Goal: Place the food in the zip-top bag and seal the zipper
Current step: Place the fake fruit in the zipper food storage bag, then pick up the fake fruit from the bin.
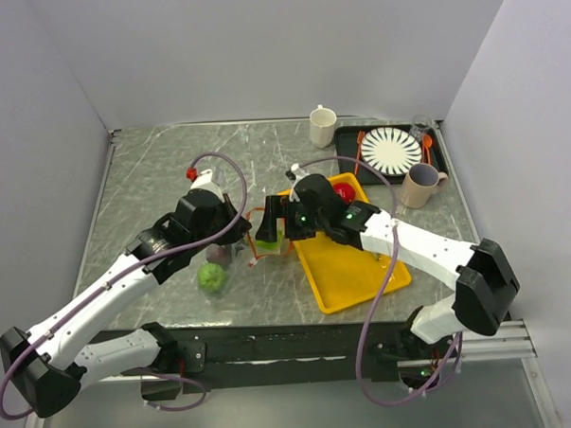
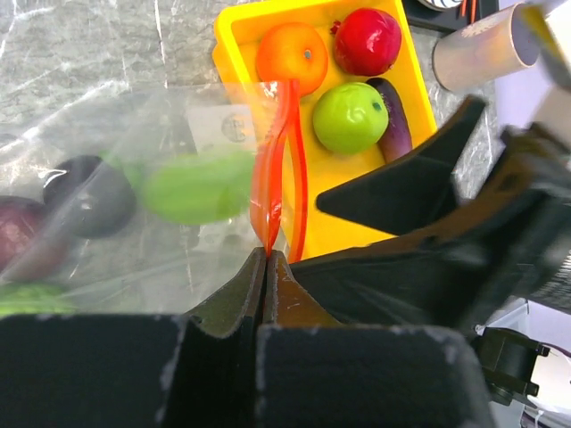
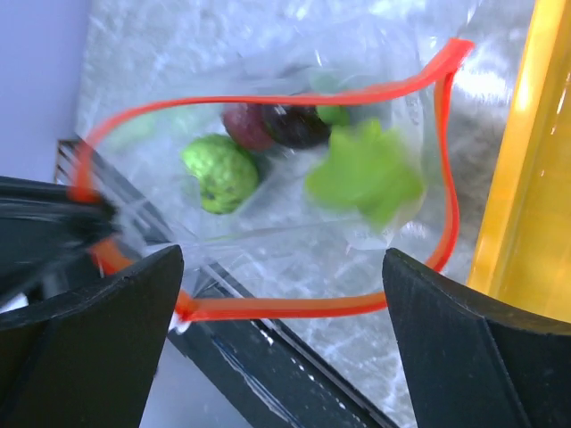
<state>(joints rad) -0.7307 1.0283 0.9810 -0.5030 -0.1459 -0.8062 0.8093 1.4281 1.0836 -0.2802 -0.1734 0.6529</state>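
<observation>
The zip-top bag [image 3: 268, 53] lies left of the yellow tray, its mouth held wide. My left gripper [image 2: 268, 252] is shut on the orange-red zipper [image 2: 270, 178] at one corner of the mouth. My right gripper [image 3: 281, 267] is open just above the mouth, with nothing between its fingers. A blurred green fruit [image 3: 366, 174] is inside the mouth below it. Deeper in the bag lie a bumpy green fruit [image 3: 219, 171], a reddish one [image 3: 246, 127] and a dark purple one [image 3: 294, 125]. An orange fruit [image 2: 292, 58], red fruit [image 2: 368, 40], green fruit [image 2: 350, 116] and dark purple fruit [image 2: 395, 120] sit in the tray.
The yellow tray [image 1: 359, 272] lies right of the bag, under my right arm. At the back right are a white mug [image 1: 322, 125], a black tray with a striped plate [image 1: 391, 151] and a beige mug [image 1: 420, 184]. Walls close off three sides.
</observation>
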